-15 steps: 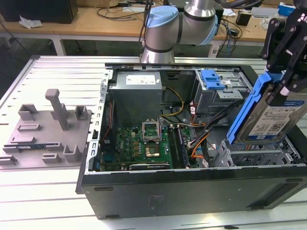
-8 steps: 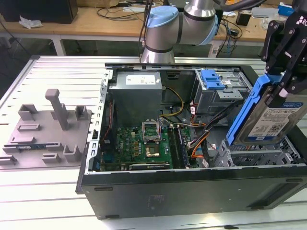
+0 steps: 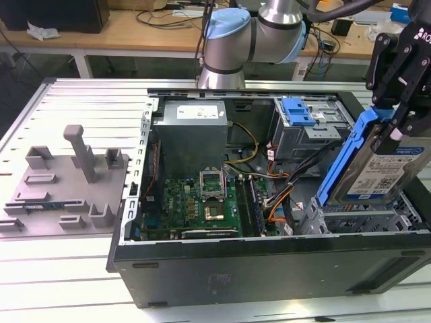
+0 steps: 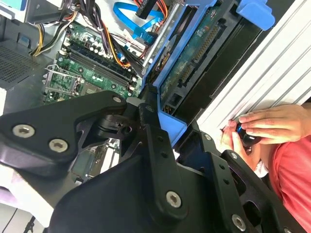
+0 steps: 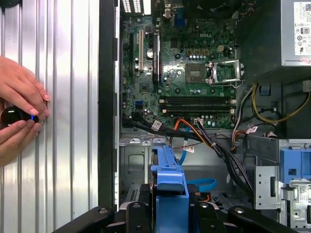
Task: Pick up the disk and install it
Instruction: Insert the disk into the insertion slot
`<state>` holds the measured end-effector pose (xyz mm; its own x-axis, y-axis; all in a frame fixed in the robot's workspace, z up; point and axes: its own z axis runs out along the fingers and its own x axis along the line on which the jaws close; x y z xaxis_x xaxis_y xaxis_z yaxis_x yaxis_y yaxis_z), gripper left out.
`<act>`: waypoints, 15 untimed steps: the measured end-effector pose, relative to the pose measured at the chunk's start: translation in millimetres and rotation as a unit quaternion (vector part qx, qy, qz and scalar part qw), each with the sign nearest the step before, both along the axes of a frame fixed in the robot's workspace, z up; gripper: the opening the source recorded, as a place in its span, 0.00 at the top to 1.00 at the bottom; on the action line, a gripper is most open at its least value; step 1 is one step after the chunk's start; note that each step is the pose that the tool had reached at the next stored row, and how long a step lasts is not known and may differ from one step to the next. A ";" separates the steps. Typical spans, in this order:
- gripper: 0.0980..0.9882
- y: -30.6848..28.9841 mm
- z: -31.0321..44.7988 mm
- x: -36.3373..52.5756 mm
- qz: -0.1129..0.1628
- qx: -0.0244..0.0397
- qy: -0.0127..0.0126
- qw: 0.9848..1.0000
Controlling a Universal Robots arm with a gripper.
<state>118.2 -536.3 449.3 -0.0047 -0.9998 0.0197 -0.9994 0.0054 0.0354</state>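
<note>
The disk (image 3: 387, 168), a silver hard drive with a white-and-blue label in a bright blue carrier, hangs tilted over the metal drive cage (image 3: 357, 219) at the front corner of the open computer case, on the exterior view's right. My gripper (image 3: 394, 111) is shut on the carrier's upper end. In the first wrist view the blue carrier (image 5: 170, 182) sits between the black fingers (image 5: 133, 213), pointing into the case. The second wrist view shows the disk's green circuit-board underside (image 4: 194, 53) beyond the gripper linkage.
The case lies open with the motherboard (image 3: 195, 202), power supply (image 3: 192, 128), cable bundles (image 3: 283, 195) and a blue latch (image 3: 300, 111) on the optical drive bay. A grey fixture (image 3: 67, 182) lies on the exterior view's left. A person's hands (image 5: 19, 111) rest on the ribbed table beside the case.
</note>
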 end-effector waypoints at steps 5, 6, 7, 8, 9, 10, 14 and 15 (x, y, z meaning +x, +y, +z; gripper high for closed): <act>0.70 -0.3 -3.5 0.7 0.000 0.000 0.000 1.000; 0.70 -0.4 -4.3 0.8 0.000 0.000 0.000 1.000; 0.70 -0.5 -5.3 0.8 0.000 0.000 0.000 1.000; 0.70 -0.6 -6.6 0.9 0.000 0.000 0.000 1.000; 0.70 -0.8 -8.2 1.0 0.000 0.000 0.000 1.000; 0.70 -0.9 -9.3 1.0 0.000 0.000 0.000 1.000; 0.70 -1.2 -13.3 1.0 0.000 0.000 0.000 1.000; 0.70 -1.3 -14.2 1.0 0.000 0.000 0.000 1.000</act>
<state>119.2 -537.7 435.1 -0.0050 -0.9998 0.0197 -0.9994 0.0057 0.0354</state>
